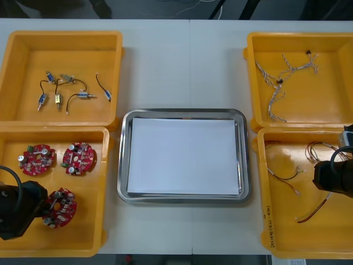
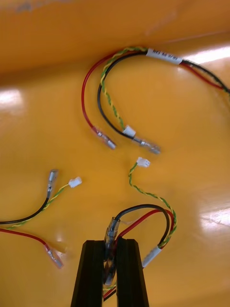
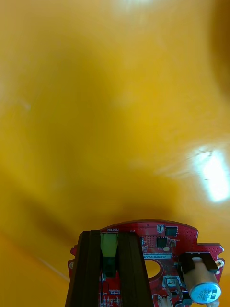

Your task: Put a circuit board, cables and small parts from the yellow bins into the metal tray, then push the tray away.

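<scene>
In the near-left yellow bin [image 1: 105, 182], my left gripper [image 1: 45, 205] is shut on a round red circuit board [image 1: 62, 207]. In the left wrist view the gripper [image 3: 109, 236] pinches a green part on the board [image 3: 167, 240] between its fingers. My right gripper [image 1: 330, 186] is in the near-right yellow bin [image 1: 263, 210]. In the right wrist view this gripper [image 2: 110, 244] is shut on a red and yellow cable [image 2: 143, 218] with a black strand. The metal tray [image 1: 185, 112], white inside, lies between the bins with nothing in it.
Two more circuit boards [image 1: 37, 157] [image 1: 79, 158] lie in the near-left bin. Loose red and yellow cables [image 2: 110, 96] [image 2: 33, 211] lie beyond the right fingers. The far-left bin [image 1: 118, 66] holds small metal parts [image 1: 60, 88]; the far-right bin [image 1: 251, 72] holds whitish cables [image 1: 281, 77].
</scene>
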You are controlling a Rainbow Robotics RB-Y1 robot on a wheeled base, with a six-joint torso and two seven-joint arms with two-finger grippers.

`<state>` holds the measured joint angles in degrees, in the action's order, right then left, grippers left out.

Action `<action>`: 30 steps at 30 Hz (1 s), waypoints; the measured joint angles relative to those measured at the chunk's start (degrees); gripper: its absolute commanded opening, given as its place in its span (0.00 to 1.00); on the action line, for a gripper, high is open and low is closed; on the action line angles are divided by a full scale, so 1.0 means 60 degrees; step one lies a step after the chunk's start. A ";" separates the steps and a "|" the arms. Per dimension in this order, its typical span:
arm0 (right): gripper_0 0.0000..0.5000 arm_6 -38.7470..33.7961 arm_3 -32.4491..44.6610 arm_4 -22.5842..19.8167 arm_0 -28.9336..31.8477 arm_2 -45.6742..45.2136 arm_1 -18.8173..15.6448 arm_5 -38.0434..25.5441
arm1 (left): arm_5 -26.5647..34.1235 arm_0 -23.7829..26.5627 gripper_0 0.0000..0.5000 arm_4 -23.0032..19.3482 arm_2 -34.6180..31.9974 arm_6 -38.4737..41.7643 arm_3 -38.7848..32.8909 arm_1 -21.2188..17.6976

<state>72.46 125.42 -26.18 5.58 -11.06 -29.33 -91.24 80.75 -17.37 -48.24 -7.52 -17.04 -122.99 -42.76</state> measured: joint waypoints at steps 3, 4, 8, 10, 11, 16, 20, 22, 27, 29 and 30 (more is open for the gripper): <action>0.00 -0.0004 0.0001 -0.0022 -0.0029 -0.0044 -0.0171 -0.0001 | 0.0323 0.0193 0.00 -0.0456 -0.0290 0.0000 -0.0050 -0.0462; 0.00 -0.0008 0.0001 -0.0034 -0.0029 -0.0050 -0.0239 -0.0002 | 0.0413 0.0263 0.00 -0.0635 -0.0380 0.0000 -0.0056 -0.0639; 0.00 -0.0034 -0.0002 -0.0064 -0.0044 -0.0071 -0.0451 -0.0003 | 0.0785 0.0562 0.00 -0.1151 -0.0639 -0.0001 -0.0082 -0.1308; 0.00 -0.0112 -0.0013 -0.0065 -0.0069 -0.0072 -0.0497 -0.0003 | 0.0996 0.0764 0.00 -0.1355 -0.0721 -0.0002 -0.0086 -0.1608; 0.00 -0.0191 -0.0016 -0.0066 -0.0085 -0.0072 -0.0505 -0.0004 | 0.1103 0.0884 0.00 -0.1482 -0.0747 -0.0006 -0.0088 -0.1753; 0.00 -0.0366 -0.0021 -0.0133 -0.0122 -0.0072 -0.0505 -0.0004 | 0.1730 0.1631 0.00 -0.2107 -0.0769 -0.0098 -0.0094 -0.2320; 0.00 -0.0366 -0.0025 -0.0161 -0.0135 -0.0073 -0.0505 -0.0005 | 0.2196 0.2247 0.00 -0.2648 -0.0770 -0.0587 -0.0107 -0.2586; 0.26 -0.0366 -0.0027 -0.0165 -0.0138 -0.0073 -0.0505 -0.0005 | 0.2505 0.2584 0.00 -0.2931 -0.0770 -0.1068 -0.0113 -0.2676; 0.86 -0.0366 -0.0031 -0.0173 -0.0141 -0.0074 -0.0505 -0.0005 | 0.3385 0.3720 0.00 -0.3255 -0.0451 -0.2534 -0.0130 -0.2836; 1.00 -0.0366 -0.0034 -0.0189 -0.0146 -0.0075 -0.0505 -0.0005 | 0.3568 0.4255 0.00 -0.3261 -0.0048 -0.2729 -0.0133 -0.2885; 1.00 -0.0366 -0.0036 -0.0198 -0.0147 -0.0082 -0.0505 -0.0006 | 0.3617 0.4562 0.00 -0.3265 0.0246 -0.2718 -0.0134 -0.2902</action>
<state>70.26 125.20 -27.36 4.70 -11.55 -32.36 -91.28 102.45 10.00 -67.83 -6.05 -33.34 -123.80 -60.18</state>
